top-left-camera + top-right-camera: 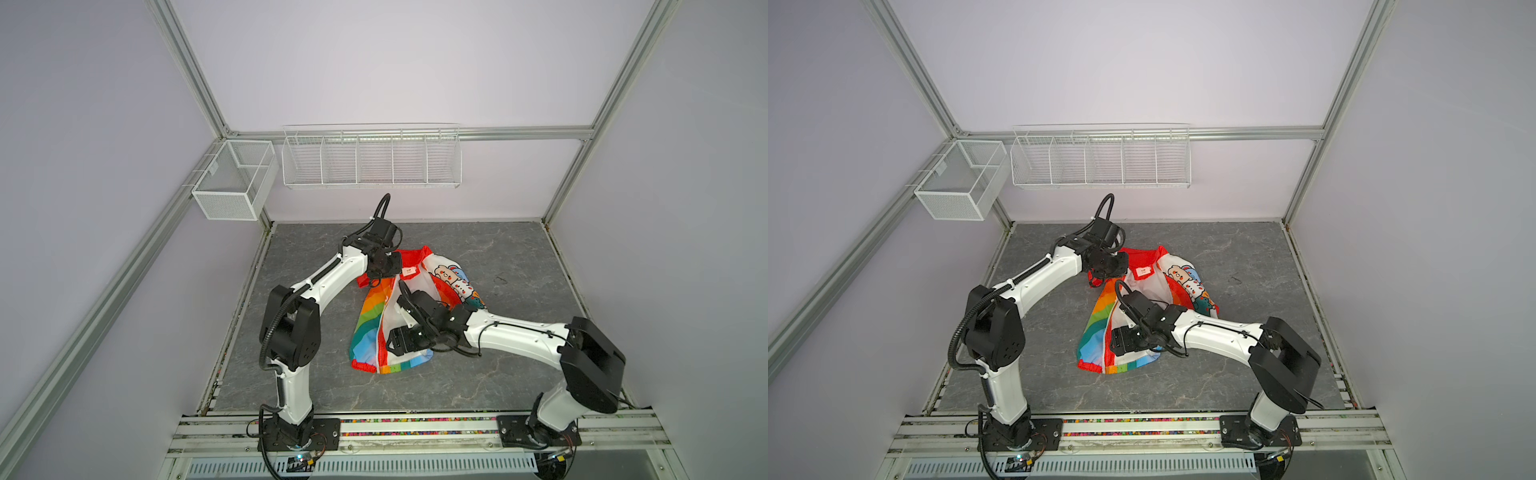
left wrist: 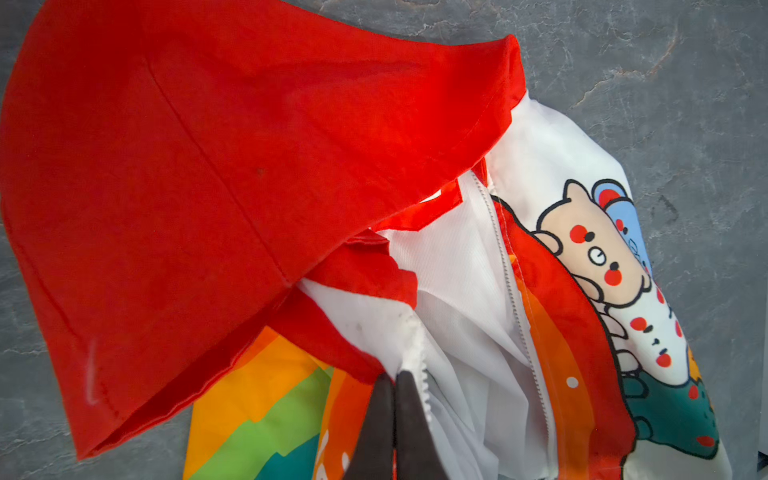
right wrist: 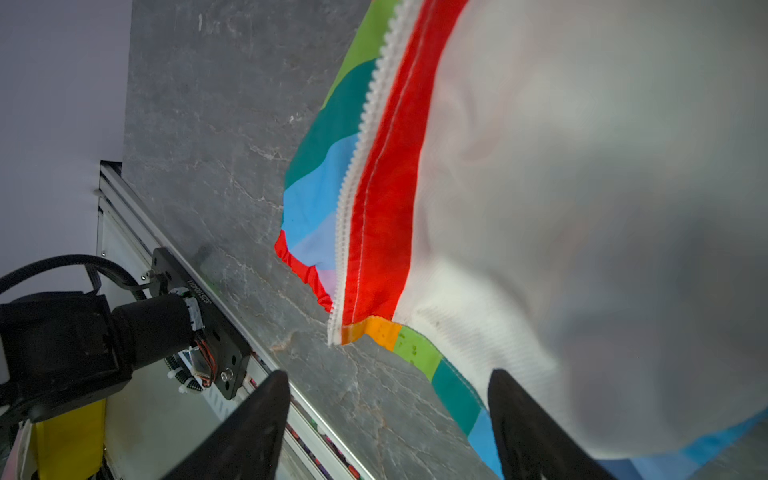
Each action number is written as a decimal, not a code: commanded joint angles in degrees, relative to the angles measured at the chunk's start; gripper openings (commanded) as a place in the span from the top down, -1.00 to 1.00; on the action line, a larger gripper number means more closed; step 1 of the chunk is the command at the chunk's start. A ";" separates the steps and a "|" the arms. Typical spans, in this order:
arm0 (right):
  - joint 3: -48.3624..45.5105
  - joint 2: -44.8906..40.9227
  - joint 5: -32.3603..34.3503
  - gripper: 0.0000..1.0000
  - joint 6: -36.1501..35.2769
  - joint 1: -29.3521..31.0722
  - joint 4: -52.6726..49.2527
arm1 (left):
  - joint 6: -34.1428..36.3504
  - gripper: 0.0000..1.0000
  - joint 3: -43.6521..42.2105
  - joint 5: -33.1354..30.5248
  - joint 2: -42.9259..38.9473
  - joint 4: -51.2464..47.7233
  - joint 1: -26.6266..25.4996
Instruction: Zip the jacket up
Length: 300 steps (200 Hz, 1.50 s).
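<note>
**Left pincer clamped on the jacket, right pincer spread wide**

The jacket (image 1: 374,324) lies unzipped about the middle of the grey table (image 1: 519,270). Its red hood (image 2: 208,166) points toward the far edge and its rainbow hem toward the near edge. The front panels are spread apart, with the white lining (image 3: 540,166) facing up between them.

My left pincer (image 2: 395,376) is closed tight at the collar end, just below the hood. In my left wrist view the two dark fingers meet tip to tip. The white zipper (image 2: 417,353) tape and some lining are bunched right at those tips, so I am gripping the jacket by that front edge.

My right pincer (image 3: 388,374) stands wide apart, low over the hem end of the jacket, near the bottom of the zipper. Bare table shows between its tips, and it holds nothing. One of its fingers (image 3: 523,415) sits against or just beside the white lining; I cannot tell whether it touches. In my right wrist view the zipper teeth run unjoined along the red facing, down to the hem.
</note>
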 commanded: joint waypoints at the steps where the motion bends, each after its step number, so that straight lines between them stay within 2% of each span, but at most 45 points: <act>1: 2.14 3.24 1.83 -0.56 0.52 2.36 0.18 | -0.52 1.00 2.20 1.40 0.66 -0.74 0.52; 31: 5.06 7.12 4.01 -0.54 1.18 4.93 -1.28 | -0.68 1.00 2.57 2.45 0.97 -0.55 0.99; 115: 9.59 13.23 9.02 -0.26 2.06 7.73 -6.27 | -1.38 1.00 3.32 5.29 1.40 0.48 2.39; 129: 9.59 13.39 9.40 -0.16 2.14 7.77 -6.68 | -1.55 1.00 3.45 5.50 1.50 0.60 2.38; 193: 8.21 11.69 11.16 0.55 2.33 7.72 -7.19 | -1.67 1.00 4.20 5.77 1.73 0.28 2.74; 236: 6.21 7.92 9.88 0.86 1.89 7.73 -4.84 | -1.80 1.00 5.08 6.10 1.89 -0.02 2.94; 300: 2.12 -1.71 4.03 0.86 1.71 4.62 -0.65 | -2.87 1.00 8.33 7.12 2.45 -0.55 3.52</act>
